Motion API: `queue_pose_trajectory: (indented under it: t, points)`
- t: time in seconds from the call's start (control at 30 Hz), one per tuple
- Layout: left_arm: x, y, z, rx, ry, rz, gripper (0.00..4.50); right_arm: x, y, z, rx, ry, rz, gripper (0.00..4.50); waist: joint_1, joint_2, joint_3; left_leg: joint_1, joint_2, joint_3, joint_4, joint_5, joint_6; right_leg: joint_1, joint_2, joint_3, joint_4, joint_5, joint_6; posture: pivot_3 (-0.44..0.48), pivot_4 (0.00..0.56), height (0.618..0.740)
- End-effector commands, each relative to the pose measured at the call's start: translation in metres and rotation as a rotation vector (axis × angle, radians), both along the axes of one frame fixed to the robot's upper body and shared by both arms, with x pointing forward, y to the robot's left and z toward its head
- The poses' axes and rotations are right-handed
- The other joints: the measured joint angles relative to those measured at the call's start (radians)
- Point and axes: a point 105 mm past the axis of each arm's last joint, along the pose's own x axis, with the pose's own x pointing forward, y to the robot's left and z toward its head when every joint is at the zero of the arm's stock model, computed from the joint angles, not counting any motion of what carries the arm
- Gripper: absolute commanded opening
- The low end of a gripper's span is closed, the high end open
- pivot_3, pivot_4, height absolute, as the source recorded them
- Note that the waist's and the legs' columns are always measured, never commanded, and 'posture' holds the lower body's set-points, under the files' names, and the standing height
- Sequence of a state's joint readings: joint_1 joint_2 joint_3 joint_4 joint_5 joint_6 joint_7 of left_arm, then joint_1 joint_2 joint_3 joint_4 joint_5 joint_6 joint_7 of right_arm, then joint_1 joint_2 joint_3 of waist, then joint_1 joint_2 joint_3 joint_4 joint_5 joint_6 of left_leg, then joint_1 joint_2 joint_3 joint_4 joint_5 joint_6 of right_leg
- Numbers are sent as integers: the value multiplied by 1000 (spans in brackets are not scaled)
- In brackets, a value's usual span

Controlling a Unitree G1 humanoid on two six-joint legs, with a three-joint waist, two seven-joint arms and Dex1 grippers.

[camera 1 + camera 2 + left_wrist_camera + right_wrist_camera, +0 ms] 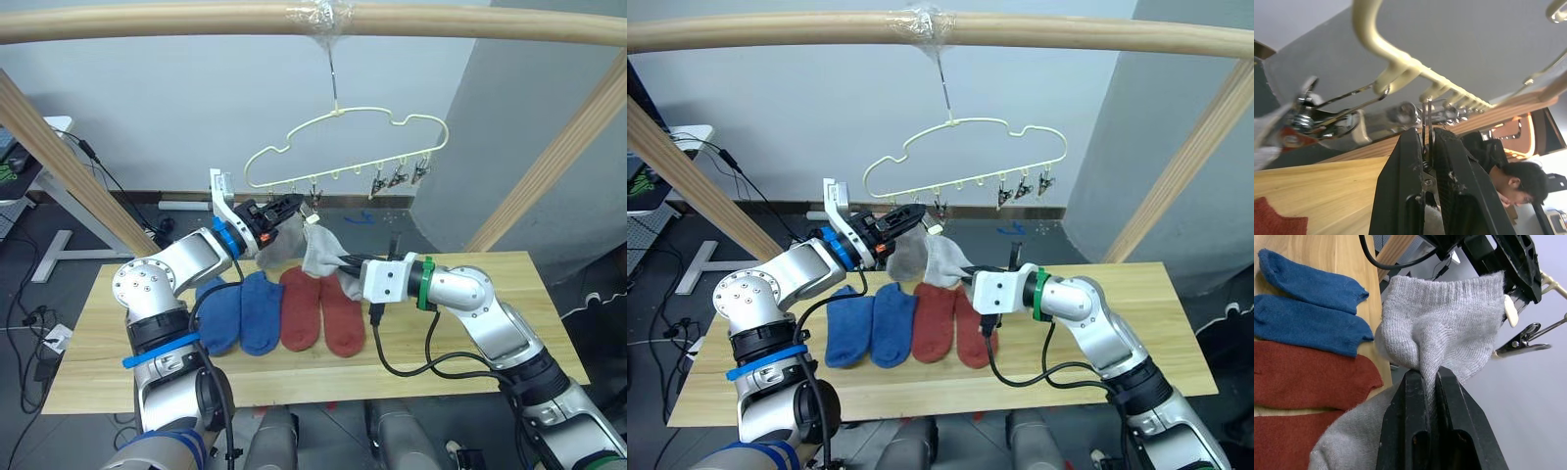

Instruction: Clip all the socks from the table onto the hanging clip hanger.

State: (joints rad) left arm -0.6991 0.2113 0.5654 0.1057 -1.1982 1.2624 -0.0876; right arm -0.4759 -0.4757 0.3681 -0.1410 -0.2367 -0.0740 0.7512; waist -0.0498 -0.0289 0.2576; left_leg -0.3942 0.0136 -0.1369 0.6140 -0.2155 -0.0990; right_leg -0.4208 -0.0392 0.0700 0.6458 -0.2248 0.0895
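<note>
While the right gripper [1429, 377] pinches a grey sock [1449, 328], the left gripper [1426, 142] squeezes a clip [1426, 117] (on the hanger [348, 132])

Colours and patterns, sock-clipping bench

Two plain blue knit ankle socks [240, 311] and two plain rust-red knit ankle socks [320, 308] lie on the long light wooden plank table [509, 284] with visible grain; a light grey ribbed-cuff knit sock [1444, 328] sits between black fingers [1410, 431]; the thin cloud-shaped wire clip hanger [343, 132] is pale yellow with silver metal clips [397, 178]; the round pole frame [147, 22] is pale wood; the arms are silver, one with a blue band [225, 238], the other with a green band [425, 271].
</note>
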Motion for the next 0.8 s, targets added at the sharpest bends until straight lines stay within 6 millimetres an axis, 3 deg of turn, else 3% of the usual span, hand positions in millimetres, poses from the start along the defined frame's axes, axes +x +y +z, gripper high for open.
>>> queue_pose_trajectory:
  t: [0.03,0.3,0.57,0.8]
  points:
    - [-7,-4,9,9,-47,-24,64,0,5,16,21,-46,16,23,1,0,0,0,0,0,0,0,0,0,0,0,0,1,-2,11,232,740]
    - [-14,-8,8,21,-61,-59,64,2,7,21,21,-55,20,23,2,0,0,0,0,0,0,0,0,0,0,0,0,1,-2,12,234,740]
    - [-12,-7,10,7,-60,-47,64,1,-6,5,-97,-71,31,23,4,0,0,-1,0,0,0,0,0,0,0,0,-1,1,-1,13,234,740]
    - [-13,-7,10,11,-63,-59,64,4,-11,8,-134,-96,47,23,4,0,0,-1,0,0,0,0,0,-1,0,0,-1,0,-1,13,234,740]
